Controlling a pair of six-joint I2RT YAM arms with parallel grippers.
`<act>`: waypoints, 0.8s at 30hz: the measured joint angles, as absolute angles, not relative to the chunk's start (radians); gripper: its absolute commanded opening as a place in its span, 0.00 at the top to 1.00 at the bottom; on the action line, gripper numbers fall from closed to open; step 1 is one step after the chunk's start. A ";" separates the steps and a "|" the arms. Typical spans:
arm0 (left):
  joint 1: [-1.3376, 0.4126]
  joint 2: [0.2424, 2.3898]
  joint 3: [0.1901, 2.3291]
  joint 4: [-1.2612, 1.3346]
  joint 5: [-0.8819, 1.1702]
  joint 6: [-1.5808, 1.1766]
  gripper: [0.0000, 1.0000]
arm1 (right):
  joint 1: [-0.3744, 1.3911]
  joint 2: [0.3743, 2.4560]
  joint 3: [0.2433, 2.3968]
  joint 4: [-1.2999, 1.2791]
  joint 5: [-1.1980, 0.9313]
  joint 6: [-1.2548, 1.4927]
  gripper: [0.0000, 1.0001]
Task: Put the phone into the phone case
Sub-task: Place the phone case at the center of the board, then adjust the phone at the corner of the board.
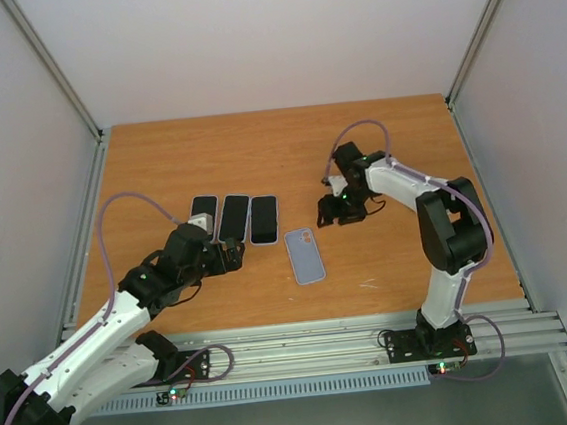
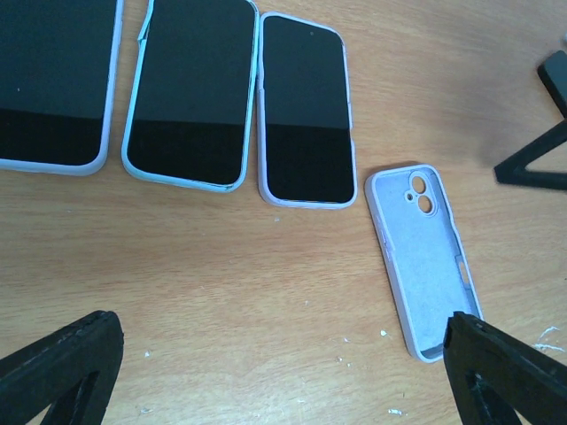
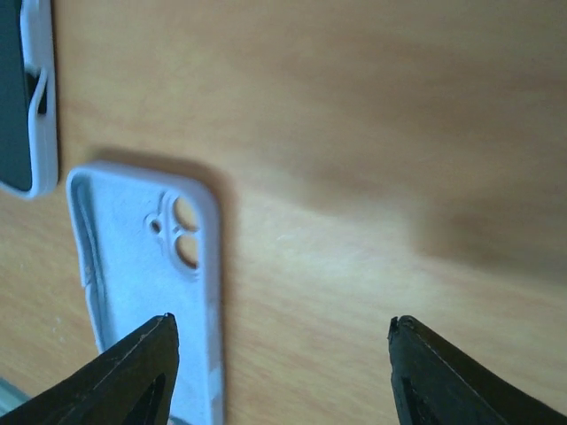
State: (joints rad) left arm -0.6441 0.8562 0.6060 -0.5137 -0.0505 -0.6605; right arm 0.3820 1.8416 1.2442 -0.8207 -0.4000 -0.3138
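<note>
Empty lilac case (image 1: 305,256) beside rightmost phone (image 1: 263,219)

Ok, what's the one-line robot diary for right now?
left gripper: open, empty | right gripper: open, empty | phone case: empty, inside up | nearest phone: beside case, apart

Left arm (image 1: 95,336) stretched low and forward, left gripper (image 1: 225,256) fingers spread wide, holding nothing; right arm (image 1: 450,222) elbow-up, right gripper (image 1: 332,211) fingers parted, empty.

— Where do we have room?
— We see bare table (image 1: 257,145) beyond the three phones (image 1: 234,218), which lie almost edge to edge. Around the phone case (image 1: 305,256) the wood is free.
</note>
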 measured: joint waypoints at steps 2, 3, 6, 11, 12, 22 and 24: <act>-0.643 0.856 0.606 -0.514 -0.048 -0.660 0.01 | 0.329 1.837 1.271 -0.831 -0.389 -0.320 0.21; -0.643 0.856 0.606 -0.514 -0.047 -0.659 0.01 | 0.302 1.837 1.283 -0.832 -0.383 -0.319 0.18; -0.641 0.856 0.606 -0.513 -0.038 -0.654 0.01 | 0.219 1.837 1.320 -0.831 -0.370 -0.316 0.02; -0.638 0.856 0.605 -0.510 -0.022 -0.649 0.01 | 0.081 1.837 1.395 -0.825 -0.330 -0.302 0.02; -0.638 0.856 0.604 -0.508 -0.019 -0.649 0.01 | 0.057 1.838 1.411 -0.822 -0.318 -0.298 0.02; -0.633 0.857 0.591 -0.504 0.005 -0.646 0.01 | -0.165 2.003 1.615 -0.796 -0.239 -0.268 0.02; -0.632 0.858 0.591 -0.503 0.010 -0.645 0.01 | -0.183 2.067 1.678 -0.811 -0.231 -0.269 0.02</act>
